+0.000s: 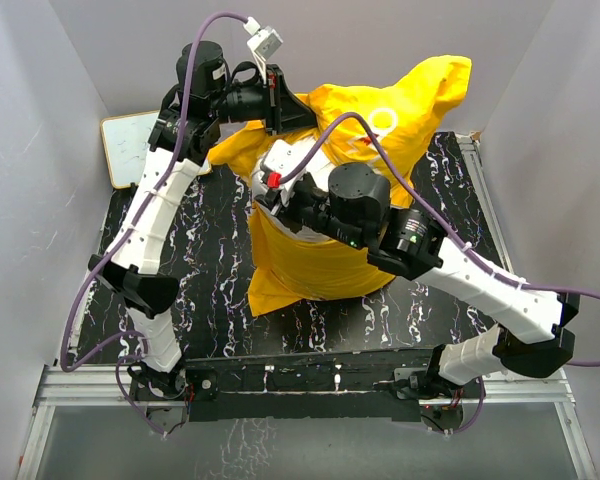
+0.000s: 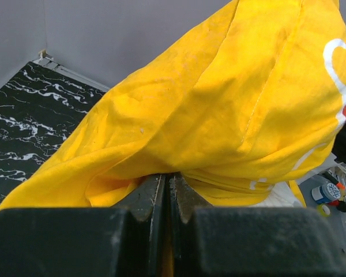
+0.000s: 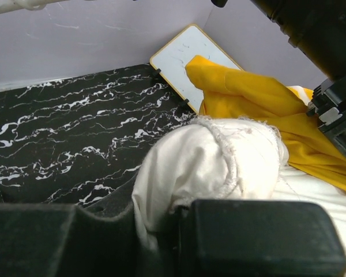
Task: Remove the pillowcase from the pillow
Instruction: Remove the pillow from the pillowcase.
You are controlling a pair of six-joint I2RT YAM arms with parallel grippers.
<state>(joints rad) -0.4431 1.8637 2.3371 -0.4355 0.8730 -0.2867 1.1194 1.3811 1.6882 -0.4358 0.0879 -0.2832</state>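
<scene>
Pinching a fold of the pillowcase, the left gripper was clamped tight on the thin yellow cloth near the far edge of the worktop. The right gripper was closed on a bunched white corner of the pillow, which was held up above the worktop, mostly sleeved. The fabric looked light, limp and slippery. A hem grip seemed best, with the plump stuffing held firmly against the pull.

Plain pale grey walls enclose a black, white-veined counter; a white board sits in the far-left corner.
</scene>
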